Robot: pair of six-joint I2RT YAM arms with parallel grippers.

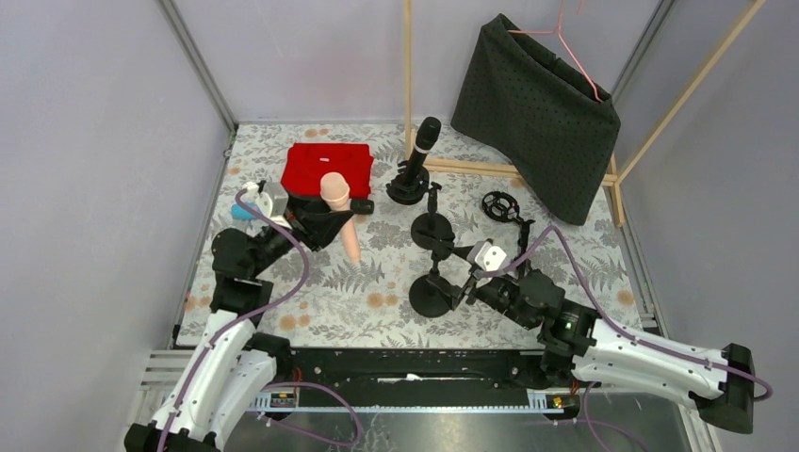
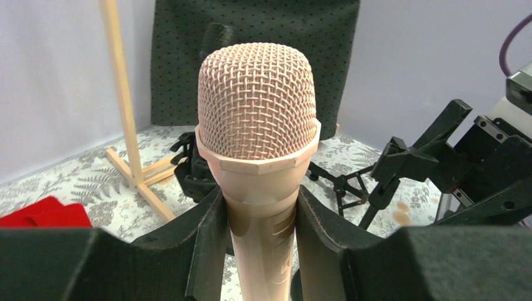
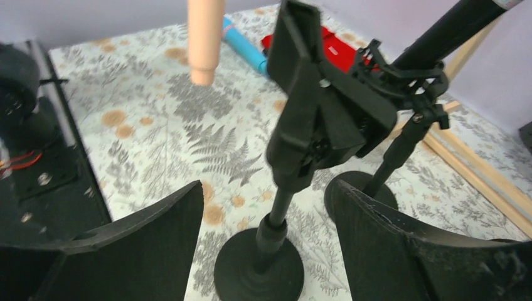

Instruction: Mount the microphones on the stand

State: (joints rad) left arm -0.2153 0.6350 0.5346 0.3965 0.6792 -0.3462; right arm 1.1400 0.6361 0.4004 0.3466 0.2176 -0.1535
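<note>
My left gripper (image 1: 330, 218) is shut on the peach-pink microphone (image 1: 337, 196) just below its mesh head (image 2: 257, 100), with a finger (image 2: 204, 244) on each side. It holds the microphone off the table, tail towards the near side (image 3: 204, 37). My right gripper (image 3: 266, 188) is open, its jaws on either side of the near stand's post (image 3: 281, 207) without touching it; that stand's clip (image 3: 320, 106) is empty. A black microphone (image 1: 424, 139) sits in the far stand. The light blue microphone (image 1: 242, 212) lies at the left. The second black microphone is not identifiable.
A middle stand (image 1: 432, 226) with an empty clip stands between the near stand (image 1: 431, 297) and the far one. Another stand, with a spoked round base, is to the right. A red cloth (image 1: 327, 168) lies at the back left. Black fabric (image 1: 537, 104) hangs on a wooden frame (image 1: 408, 75).
</note>
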